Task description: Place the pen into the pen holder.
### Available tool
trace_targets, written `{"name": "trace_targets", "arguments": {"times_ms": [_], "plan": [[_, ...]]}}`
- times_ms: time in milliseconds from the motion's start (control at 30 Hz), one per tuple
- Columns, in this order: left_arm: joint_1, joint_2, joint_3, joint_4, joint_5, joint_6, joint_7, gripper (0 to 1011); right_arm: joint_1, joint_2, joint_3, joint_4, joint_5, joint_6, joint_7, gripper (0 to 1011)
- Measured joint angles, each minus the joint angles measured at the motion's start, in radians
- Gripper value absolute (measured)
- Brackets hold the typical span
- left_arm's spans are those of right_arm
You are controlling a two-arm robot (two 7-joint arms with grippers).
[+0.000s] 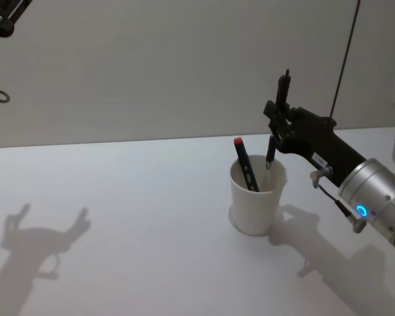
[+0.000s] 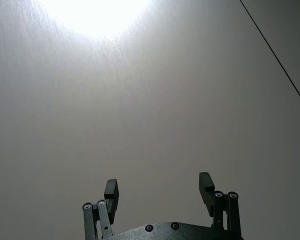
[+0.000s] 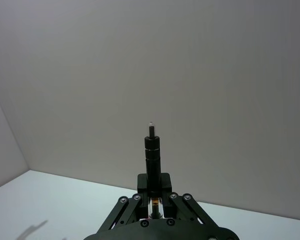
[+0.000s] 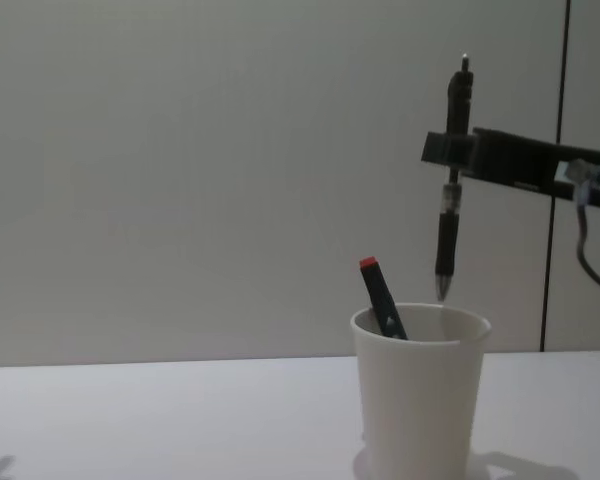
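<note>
Pen [image 4: 452,180] hangs upright, tip just above the rim of the white pen holder [image 4: 420,400] on the table [image 1: 118,230], clenched mid-barrel by the right hand [image 4: 458,148]; a red-capped pen [image 4: 382,296] leans inside; left hand [image 2: 159,192] released, raised well left of holder.

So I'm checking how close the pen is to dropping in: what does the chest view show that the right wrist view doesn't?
Chest view alone: the pen holder, a red-capped pen leaning inside it, and the held pen hanging upright with its tip just above the rim, toward the cup's right side. Right wrist view alone: the right gripper from behind, its fingers shut on the barrel. Shared: the held pen, the gripper, the plain wall and the white table.
</note>
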Motion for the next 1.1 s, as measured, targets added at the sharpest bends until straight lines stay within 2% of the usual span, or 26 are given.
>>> {"name": "trace_targets", "arguments": {"times_ms": [333,433,567,600,700,800,833,900,933,1000,1100], "plan": [[0.000,0.000,0.000,0.000,0.000,0.000,0.000,1001,-0.001,-0.008,-0.004,0.017,-0.010,-0.004,0.013,156],[0.000,0.000,0.000,0.000,0.000,0.000,0.000,1001,-0.001,-0.009,-0.004,0.020,-0.012,-0.005,0.014,219],[0.000,0.000,0.000,0.000,0.000,0.000,0.000,1001,-0.002,-0.011,-0.005,0.023,-0.013,-0.006,0.017,366],[0.000,0.000,0.000,0.000,0.000,0.000,0.000,1001,-0.002,-0.011,-0.005,0.023,-0.013,-0.006,0.017,366],[0.000,0.000,0.000,0.000,0.000,0.000,0.000,1001,-0.002,-0.011,-0.005,0.024,-0.014,-0.006,0.018,447],[0.000,0.000,0.000,0.000,0.000,0.000,0.000,1001,-0.002,-0.012,-0.006,0.026,-0.015,-0.006,0.019,588],[0.000,0.000,0.000,0.000,0.000,0.000,0.000,1001,-0.002,-0.012,-0.006,0.026,-0.015,-0.006,0.019,588],[0.000,0.000,0.000,0.000,0.000,0.000,0.000,1001,-0.002,-0.012,-0.006,0.026,-0.016,-0.007,0.020,669],[0.000,0.000,0.000,0.000,0.000,0.000,0.000,1001,-0.002,-0.012,-0.006,0.027,-0.016,-0.007,0.020,669],[0.000,0.000,0.000,0.000,0.000,0.000,0.000,1001,-0.002,-0.013,-0.006,0.027,-0.016,-0.007,0.021,765],[0.000,0.000,0.000,0.000,0.000,0.000,0.000,1001,-0.002,-0.013,-0.006,0.027,-0.016,-0.007,0.021,815]]}}
